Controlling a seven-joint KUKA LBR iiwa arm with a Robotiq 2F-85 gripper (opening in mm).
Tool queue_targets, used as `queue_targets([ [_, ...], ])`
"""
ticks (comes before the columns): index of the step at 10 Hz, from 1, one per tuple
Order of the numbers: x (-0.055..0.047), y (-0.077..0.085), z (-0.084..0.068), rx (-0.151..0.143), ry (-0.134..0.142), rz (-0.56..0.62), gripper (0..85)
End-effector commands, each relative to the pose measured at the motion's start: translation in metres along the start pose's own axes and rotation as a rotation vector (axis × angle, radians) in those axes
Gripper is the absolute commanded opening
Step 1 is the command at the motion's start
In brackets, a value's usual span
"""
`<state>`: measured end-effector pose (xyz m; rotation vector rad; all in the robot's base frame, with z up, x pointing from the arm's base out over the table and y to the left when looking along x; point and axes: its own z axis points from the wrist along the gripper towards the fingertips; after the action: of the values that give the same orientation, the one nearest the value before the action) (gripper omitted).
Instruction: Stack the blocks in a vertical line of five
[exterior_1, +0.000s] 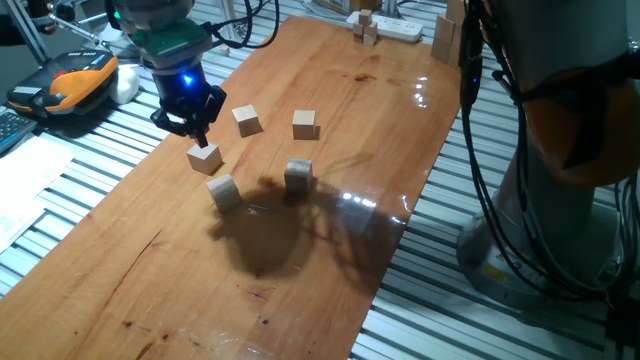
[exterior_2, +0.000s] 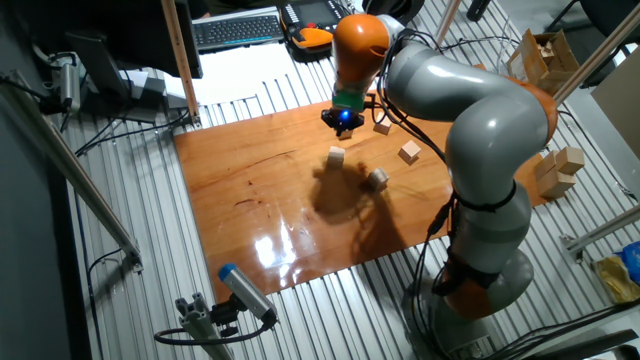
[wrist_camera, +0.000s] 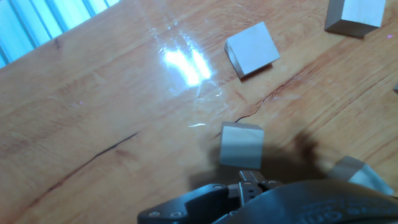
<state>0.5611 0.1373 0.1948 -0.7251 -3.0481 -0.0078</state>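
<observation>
Five small tan wooden blocks lie apart on the wooden table (exterior_1: 330, 90), none stacked. My gripper (exterior_1: 198, 138) hangs at the table's left side, with its fingertips well above the top of one block (exterior_1: 204, 158). In the hand view that block (wrist_camera: 241, 146) sits just beyond my gripper (wrist_camera: 252, 179). The fingers do not hold it. Other blocks sit close by (exterior_1: 223, 190), toward the middle (exterior_1: 298, 176), and farther back (exterior_1: 247, 120) (exterior_1: 305, 124). In the other fixed view my gripper (exterior_2: 345, 128) partly hides the nearest block, while the rest (exterior_2: 336, 156) (exterior_2: 377, 178) (exterior_2: 409, 152) (exterior_2: 381, 127) show.
A white power strip (exterior_1: 385, 27) with tiny wooden pieces lies at the table's far end. Larger pale wooden blocks (exterior_2: 558, 170) stand off the table's side. An orange device (exterior_1: 80, 80) and a keyboard (exterior_2: 240, 30) lie beyond the table's edge, and cables hang by the robot base.
</observation>
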Motion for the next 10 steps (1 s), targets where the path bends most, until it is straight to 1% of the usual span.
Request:
queue_targets([
  [1,-0.0001,0.0001,0.0011,-0.004,0.004,0.005,0.0],
  [4,-0.0005,0.0005,0.0045,-0.007,0.025,0.002,0.0],
  [5,-0.0001,0.0006,0.0056,-0.007,0.025,0.006,0.0],
  [6,-0.0003,0.0007,0.0069,0.000,0.022,0.008,0.0],
  [7,-0.0006,0.0010,0.0083,0.016,0.017,0.008,17.0],
  [8,-0.0008,0.0010,0.0094,0.026,0.011,0.006,17.0],
  [9,-0.0009,0.0011,0.0097,0.030,0.008,0.008,34.0],
  [10,-0.0009,0.0011,0.0101,0.030,0.008,0.008,34.0],
])
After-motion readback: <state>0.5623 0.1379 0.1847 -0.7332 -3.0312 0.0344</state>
